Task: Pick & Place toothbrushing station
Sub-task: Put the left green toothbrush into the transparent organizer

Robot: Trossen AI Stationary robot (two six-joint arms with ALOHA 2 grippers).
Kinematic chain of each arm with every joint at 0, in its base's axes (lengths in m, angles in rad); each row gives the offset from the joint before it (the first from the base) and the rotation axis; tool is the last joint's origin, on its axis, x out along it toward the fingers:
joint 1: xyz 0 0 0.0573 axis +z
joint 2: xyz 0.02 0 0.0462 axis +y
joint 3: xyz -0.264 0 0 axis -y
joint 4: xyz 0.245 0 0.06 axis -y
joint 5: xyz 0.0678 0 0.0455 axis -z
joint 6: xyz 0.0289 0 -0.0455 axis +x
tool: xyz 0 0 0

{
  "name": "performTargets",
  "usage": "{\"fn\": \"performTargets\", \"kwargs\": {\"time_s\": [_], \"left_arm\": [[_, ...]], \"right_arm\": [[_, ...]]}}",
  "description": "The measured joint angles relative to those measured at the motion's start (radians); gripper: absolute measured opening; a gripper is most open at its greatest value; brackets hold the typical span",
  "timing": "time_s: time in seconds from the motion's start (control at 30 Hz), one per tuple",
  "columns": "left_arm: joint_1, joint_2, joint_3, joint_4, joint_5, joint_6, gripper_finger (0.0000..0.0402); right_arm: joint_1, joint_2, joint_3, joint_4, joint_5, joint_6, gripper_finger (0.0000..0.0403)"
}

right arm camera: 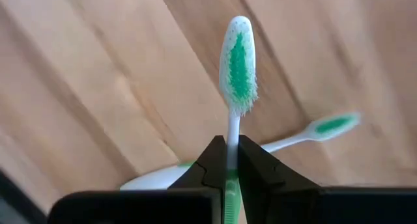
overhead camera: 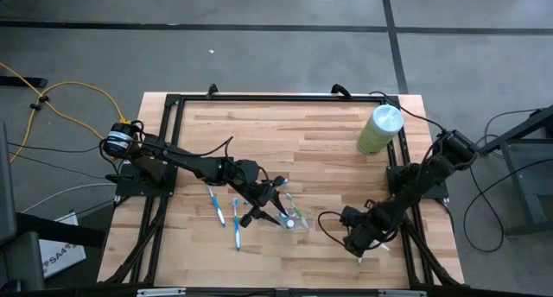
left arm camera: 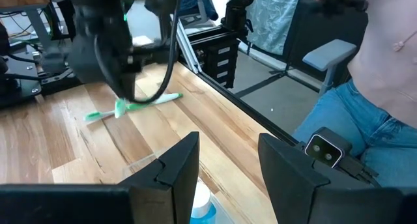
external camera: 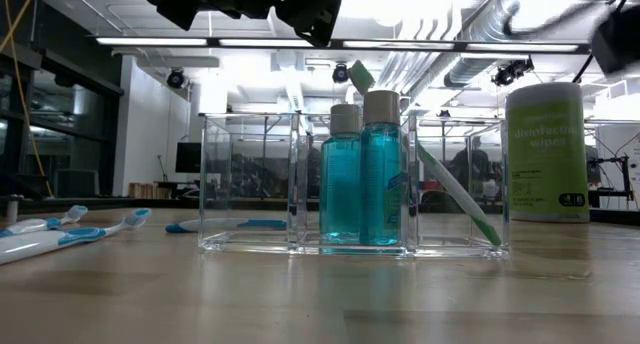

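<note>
Station: the toothbrushing station [external camera: 250,174], a clear plastic tray with compartments, stood near the middle of the table [overhead camera: 320,142], just under the left gripper.
Inside the station: two small teal bottles [external camera: 362,174] stood upright in one compartment; a green toothbrush [external camera: 455,199] leaned tilted in the compartment beside them.
Left gripper: the left gripper [overhead camera: 270,202] hovered just above the station with its fingers [left arm camera: 176,165] spread apart, grasping nothing that I could see.
Right gripper: the right gripper [right arm camera: 228,162] was clenched on the neck of a green-bristled toothbrush [right arm camera: 238,68], head pointing forward, near the front right part of the table.
Loose brushes: blue toothbrushes [overhead camera: 226,212] lay flat on the table left of the station; one more green one [left arm camera: 130,107] lay on the wood under the right arm.
Step in hand: I judged that the right arm was carrying its brush toward the station.
Next move: it probably needs to travel left, stand the brush more upright over a free compartment, then let go; the left gripper above the station may be in the way.
Bystander: a person in jeans [left arm camera: 365,120] sat beyond the table edge.
</note>
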Motion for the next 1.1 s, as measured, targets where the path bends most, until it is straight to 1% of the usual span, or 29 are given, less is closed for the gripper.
{"fn": "performTargets", "kwargs": {"time_s": [0.07,0.2,0.33,0.43,0.63,0.87,0.97,1.03,1.1], "left_arm": [[0.0,0.0,0.0,0.0,0.0,0.0,0.0151],[0.0,0.0,0.0,0.0,0.0,0.0,0.0151],[0.0,0.0,0.0,0.0,0.0,0.003,0.0151],[0.0,0.0,0.0,-0.004,0.0,0.003,0.0151],[-0.011,-0.014,0.0,-0.107,-0.005,-0.015,0.0151],[-0.047,-0.101,0.0,-0.236,-0.025,-0.023,0.0151],[-0.07,-0.15,0.0,-0.314,-0.096,-0.006,0.0151],[-0.084,-0.172,0.0,-0.355,-0.159,-0.01,0.0151],[-0.097,-0.184,0.0,-0.379,-0.196,-0.019,0.0151]], "right_arm": [[-0.012,-0.001,0.068,-0.078,0.02,-0.04,0.0012],[-0.033,-0.001,0.209,-0.161,0.116,-0.139,0.0012],[-0.037,-0.003,0.329,-0.166,0.271,-0.253,0.0012],[-0.037,-0.003,0.379,-0.144,0.388,-0.334,0.0012],[-0.018,-0.009,0.388,-0.073,0.565,-0.443,0.0012],[0.003,-0.009,0.388,0.045,0.75,-0.566,0.0012],[0.008,-0.009,0.38,0.113,0.822,-0.619,0.0012],[0.007,-0.009,0.356,0.18,0.854,-0.659,0.0012],[0.003,-0.009,0.32,0.263,0.888,-0.7,0.0012]]}}
